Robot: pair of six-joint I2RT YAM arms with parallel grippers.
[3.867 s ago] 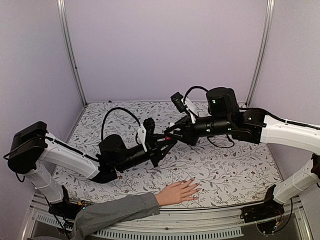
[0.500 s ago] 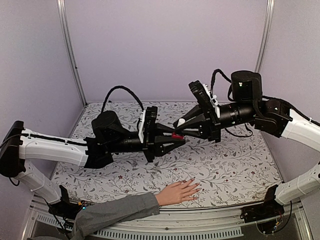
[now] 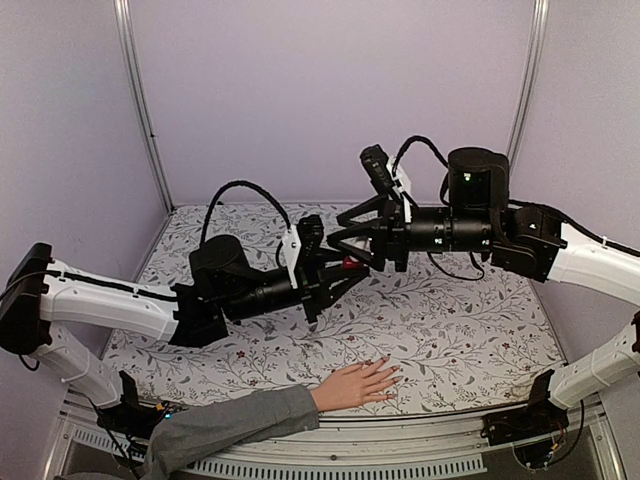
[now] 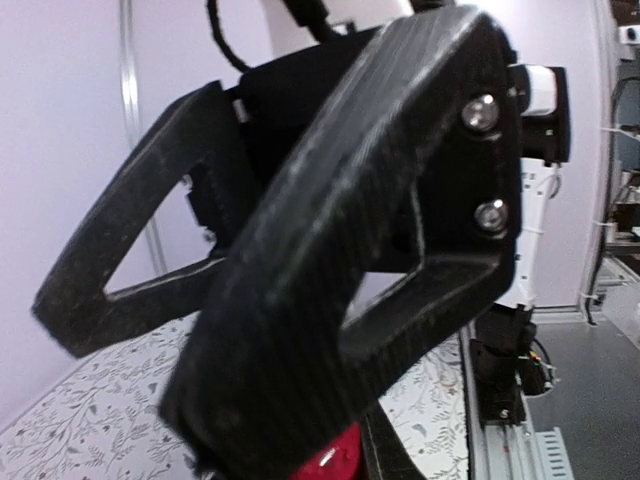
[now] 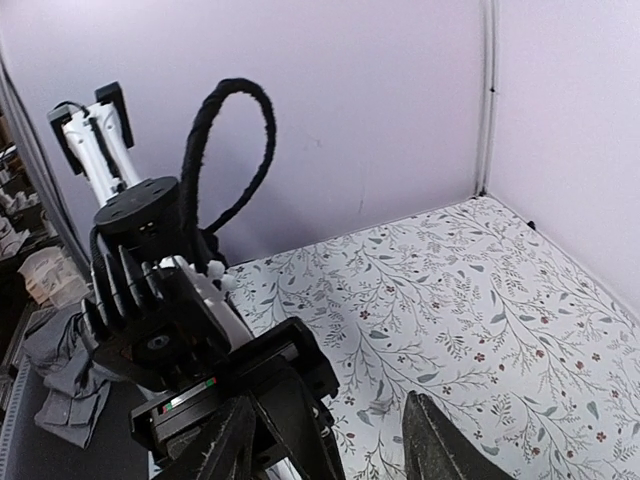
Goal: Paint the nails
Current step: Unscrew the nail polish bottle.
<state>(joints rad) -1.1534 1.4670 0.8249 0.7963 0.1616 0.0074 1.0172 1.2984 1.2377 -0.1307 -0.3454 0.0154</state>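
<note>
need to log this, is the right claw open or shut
Open: the right claw has its fingers wide apart in its wrist view.

A small red bottle (image 3: 350, 264) is seen raised above a white tabletop (image 3: 450, 330) printed with grey leafy sprigs and enclosed by lilac walls (image 3: 330, 90).

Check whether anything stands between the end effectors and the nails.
Nothing visible does. The left end effector, shut on a red bottle, and the open right end effector hang mid-table; only patterned table shows between them and the nails.

left tool (image 3: 350, 268), right tool (image 3: 336, 243) crowded mid-air, open gap above hand (image 3: 355, 385)
</note>
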